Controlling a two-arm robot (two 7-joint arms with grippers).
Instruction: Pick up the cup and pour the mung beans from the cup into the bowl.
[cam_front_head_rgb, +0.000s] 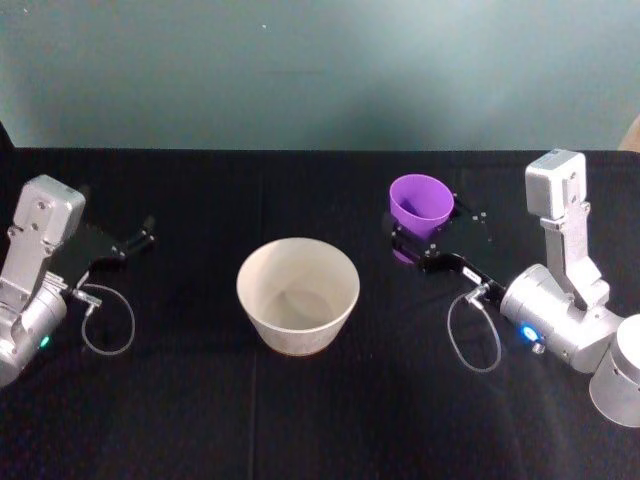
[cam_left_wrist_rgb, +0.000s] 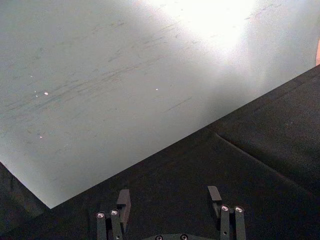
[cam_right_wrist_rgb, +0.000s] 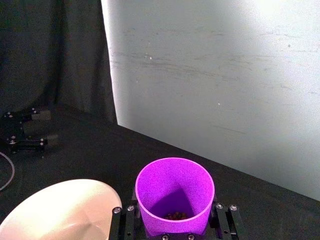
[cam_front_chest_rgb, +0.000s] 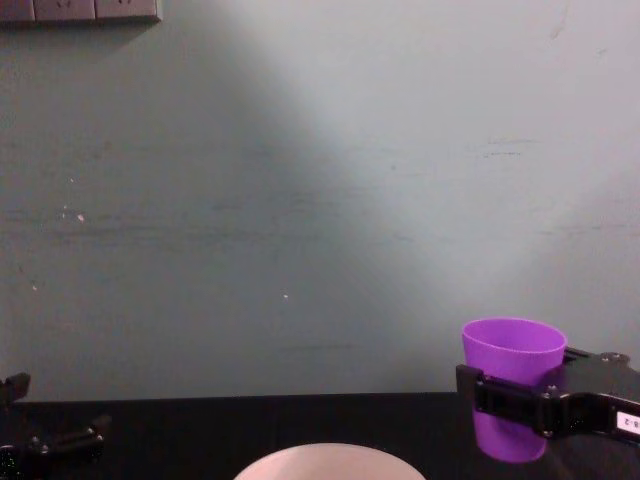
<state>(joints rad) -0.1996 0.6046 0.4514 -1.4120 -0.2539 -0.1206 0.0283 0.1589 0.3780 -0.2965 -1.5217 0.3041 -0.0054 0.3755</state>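
Table (cam_front_head_rgb: 300, 420): is being covered by a black cloth.
Wall (cam_front_head_rgb: 300, 70): a pale teal wall is being lit unevenly behind the table; sockets (cam_front_chest_rgb: 80, 10) are being shown high on its left.
Bowl (cam_front_head_rgb: 300, 330): is being borne by the table near its middle.
Cup (cam_front_head_rgb: 420, 200): is being held upright to the right of the bowl, apart from it, with a few beans (cam_right_wrist_rgb: 175, 216) at its bottom.
Right gripper (cam_front_head_rgb: 425, 225): is being pressed against the cup's two sides, grasping it.
Left gripper (cam_left_wrist_rgb: 169, 196): is being held at the table's left, fingers spread, released.
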